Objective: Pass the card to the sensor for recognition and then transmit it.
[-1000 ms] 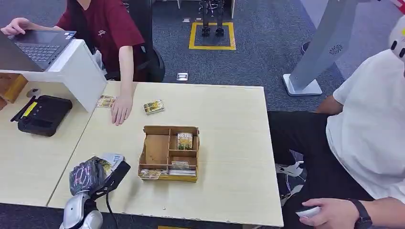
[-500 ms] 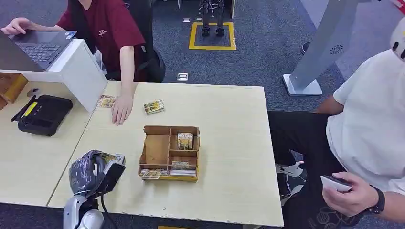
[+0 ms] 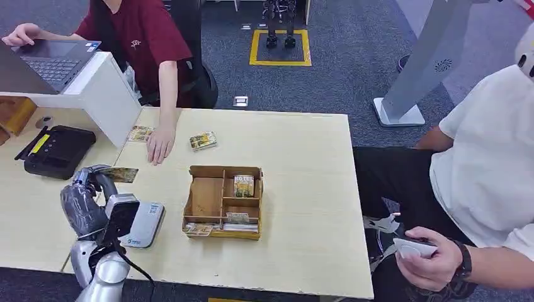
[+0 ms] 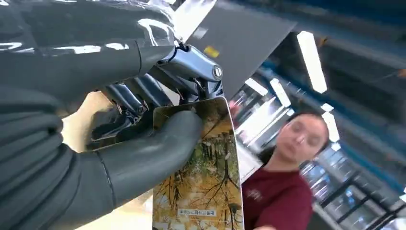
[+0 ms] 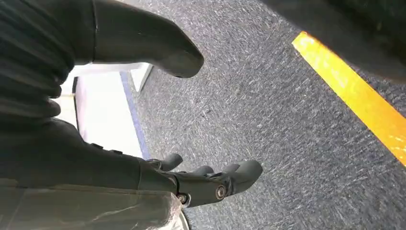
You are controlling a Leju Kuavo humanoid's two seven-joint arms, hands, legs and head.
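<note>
Head view: left hand (image 3: 85, 198) holds card (image 3: 118, 174).

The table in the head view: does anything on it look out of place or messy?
Slightly. Two cards lie loose and askew beside a person's hand, outside the cardboard tray where others are sorted. The left hand holds a card above the table. Nothing looks spilled or damaged.

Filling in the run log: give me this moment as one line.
left hand: holds card lifted above table | sensor: on table beside hand | right hand: open over carpet | person's hand: on table
</note>
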